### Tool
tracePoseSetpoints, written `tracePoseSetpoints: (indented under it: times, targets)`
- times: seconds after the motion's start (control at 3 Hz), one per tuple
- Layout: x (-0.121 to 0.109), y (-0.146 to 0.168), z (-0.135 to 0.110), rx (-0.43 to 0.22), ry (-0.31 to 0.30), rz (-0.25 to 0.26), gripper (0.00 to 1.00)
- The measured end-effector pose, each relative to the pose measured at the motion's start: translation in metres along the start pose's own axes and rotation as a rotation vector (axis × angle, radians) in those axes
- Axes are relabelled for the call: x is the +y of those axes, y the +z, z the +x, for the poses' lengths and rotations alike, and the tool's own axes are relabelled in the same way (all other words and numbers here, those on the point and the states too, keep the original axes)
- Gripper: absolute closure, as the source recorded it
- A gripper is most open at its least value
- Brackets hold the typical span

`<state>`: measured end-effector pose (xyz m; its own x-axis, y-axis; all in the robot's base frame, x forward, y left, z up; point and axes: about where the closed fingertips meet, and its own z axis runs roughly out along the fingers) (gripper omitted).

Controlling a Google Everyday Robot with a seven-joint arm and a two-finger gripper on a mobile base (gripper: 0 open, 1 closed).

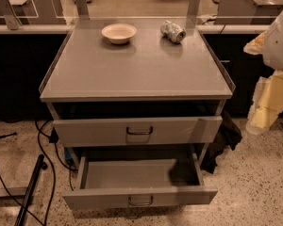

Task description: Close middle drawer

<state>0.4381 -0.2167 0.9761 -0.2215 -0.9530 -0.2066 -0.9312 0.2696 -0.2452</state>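
The grey cabinet (137, 74) stands in the middle of the camera view. The middle drawer (139, 197) is pulled far out at the bottom of the view, with a low front panel and a small loop handle (140, 201). Its inside looks empty. Above it, the taller-fronted top drawer (137, 131) stands slightly out. The lowest drawer is hidden under the middle one. My gripper (266, 109) hangs at the right edge of the view, off to the right of the cabinet and higher than the top drawer. It touches nothing.
A white bowl (119, 32) and a crushed can (172, 31) lie at the back of the cabinet top. Black cables (42, 140) and a dark pole (30, 192) lie on the speckled floor at the left. A dark cloth (224, 140) sits by the cabinet's right side.
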Motion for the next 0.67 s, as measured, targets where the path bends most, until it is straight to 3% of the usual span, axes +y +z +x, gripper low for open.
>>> tracePoseSetpoints:
  times: [0.33, 0.67]
  targets:
    - [0.0000, 0.0000, 0.0000, 0.000, 0.000, 0.000, 0.00]
    - [0.0000, 0.0001, 0.0000, 0.000, 0.000, 0.000, 0.18]
